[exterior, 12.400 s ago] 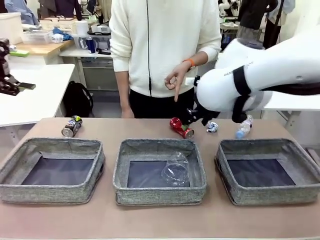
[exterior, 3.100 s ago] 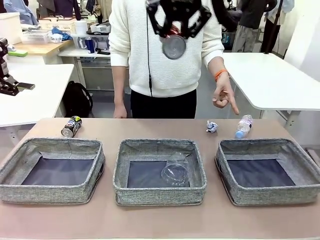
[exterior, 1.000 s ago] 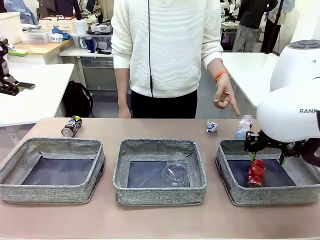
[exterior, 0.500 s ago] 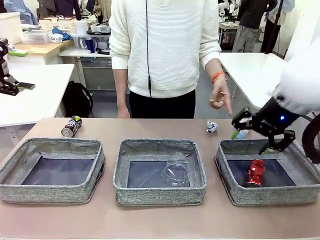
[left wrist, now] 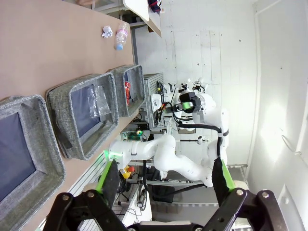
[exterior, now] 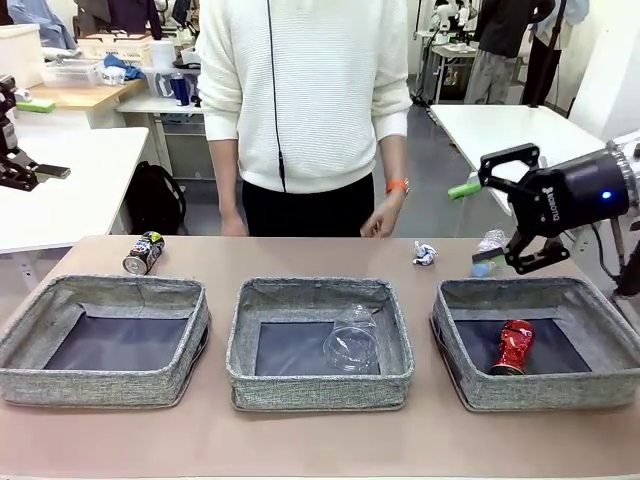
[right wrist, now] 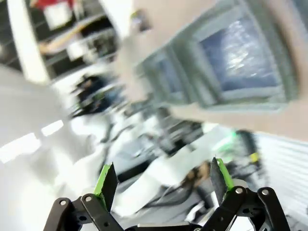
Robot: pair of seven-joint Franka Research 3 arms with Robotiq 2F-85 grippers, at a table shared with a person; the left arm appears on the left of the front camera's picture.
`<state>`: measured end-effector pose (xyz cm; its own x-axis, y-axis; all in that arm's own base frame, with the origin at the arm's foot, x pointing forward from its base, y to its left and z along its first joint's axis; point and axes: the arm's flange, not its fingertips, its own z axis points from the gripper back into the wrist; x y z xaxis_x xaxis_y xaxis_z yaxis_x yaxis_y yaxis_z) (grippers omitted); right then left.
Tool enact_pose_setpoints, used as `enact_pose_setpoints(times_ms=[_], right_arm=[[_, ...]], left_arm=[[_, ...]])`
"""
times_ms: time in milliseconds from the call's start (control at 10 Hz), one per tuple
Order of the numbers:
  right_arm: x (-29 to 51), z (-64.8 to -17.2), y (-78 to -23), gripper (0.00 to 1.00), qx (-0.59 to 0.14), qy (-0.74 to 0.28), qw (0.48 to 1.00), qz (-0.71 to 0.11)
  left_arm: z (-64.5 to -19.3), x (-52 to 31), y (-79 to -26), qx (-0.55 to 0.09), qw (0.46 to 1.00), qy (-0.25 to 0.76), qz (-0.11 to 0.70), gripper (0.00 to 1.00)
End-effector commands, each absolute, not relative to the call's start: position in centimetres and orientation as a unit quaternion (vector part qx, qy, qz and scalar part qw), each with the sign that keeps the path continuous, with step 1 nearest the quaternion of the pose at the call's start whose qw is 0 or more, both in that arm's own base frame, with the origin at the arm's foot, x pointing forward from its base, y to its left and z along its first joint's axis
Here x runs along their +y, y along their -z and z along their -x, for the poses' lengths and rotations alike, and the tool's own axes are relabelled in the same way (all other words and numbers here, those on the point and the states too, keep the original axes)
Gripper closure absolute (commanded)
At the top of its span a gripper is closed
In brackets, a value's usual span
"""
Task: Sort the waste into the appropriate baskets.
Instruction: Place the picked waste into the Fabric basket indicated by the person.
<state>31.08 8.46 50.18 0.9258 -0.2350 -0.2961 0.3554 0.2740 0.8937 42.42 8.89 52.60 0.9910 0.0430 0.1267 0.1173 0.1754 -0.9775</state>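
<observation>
Over the table's (exterior: 320, 440) far right corner, the right gripper (exterior: 478, 222) is held wide open and empty; the left gripper (left wrist: 165, 177) is spread empty too. Of three baskets in one row, one crushed red can (exterior: 513, 347) is seen in the right basket (exterior: 540, 392) and one clear plastic cup (exterior: 350, 345) in the middle basket (exterior: 320, 388). Behind them, on the free strip by the far edge, one small bottle (exterior: 491, 242) and one paper wad (exterior: 425, 254) are found near each other, and one dark can (exterior: 143, 252) well apart, behind the left basket (exterior: 100, 385).

1. Small white lettering on the black housing (exterior: 552, 198) behind the right arm's jaws, at the right of the front view, seems to read "ROBOTIQ".
2. The dark can (exterior: 143, 252) at left and the red can (exterior: 513, 346) at lower right carry print too small to read.
</observation>
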Motion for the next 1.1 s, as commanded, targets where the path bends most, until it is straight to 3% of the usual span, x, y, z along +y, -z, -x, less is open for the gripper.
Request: enact_pose_setpoints(times_ms=[0, 200, 300, 400, 1000], right_arm=[[8.6, -31.6, -49.1, 0.0, 0.114, 0.138, 0.687, -0.705], [8.1, -31.3, -50.9, 0.0, 0.078, 0.095, 0.676, -0.726], [7.6, -30.9, -52.3, 0.0, 0.098, 0.086, 0.716, -0.686], [8.2, -31.2, -51.5, 0.0, 0.082, 0.119, 0.682, -0.717], [8.2, -31.2, -51.5, 0.0, 0.082, 0.119, 0.682, -0.717]], left_arm=[[-42.2, 8.9, -52.7, -0.063, 0.764, 0.033, 0.641, 0.0], [-42.2, 8.9, -52.7, -0.063, 0.764, 0.033, 0.641, 0.0], [-42.2, 8.9, -52.7, -0.063, 0.764, 0.033, 0.641, 0.0], [-42.2, 8.9, -52.7, -0.063, 0.764, 0.033, 0.641, 0.0], [-42.2, 8.9, -52.7, -0.063, 0.764, 0.033, 0.641, 0.0]])
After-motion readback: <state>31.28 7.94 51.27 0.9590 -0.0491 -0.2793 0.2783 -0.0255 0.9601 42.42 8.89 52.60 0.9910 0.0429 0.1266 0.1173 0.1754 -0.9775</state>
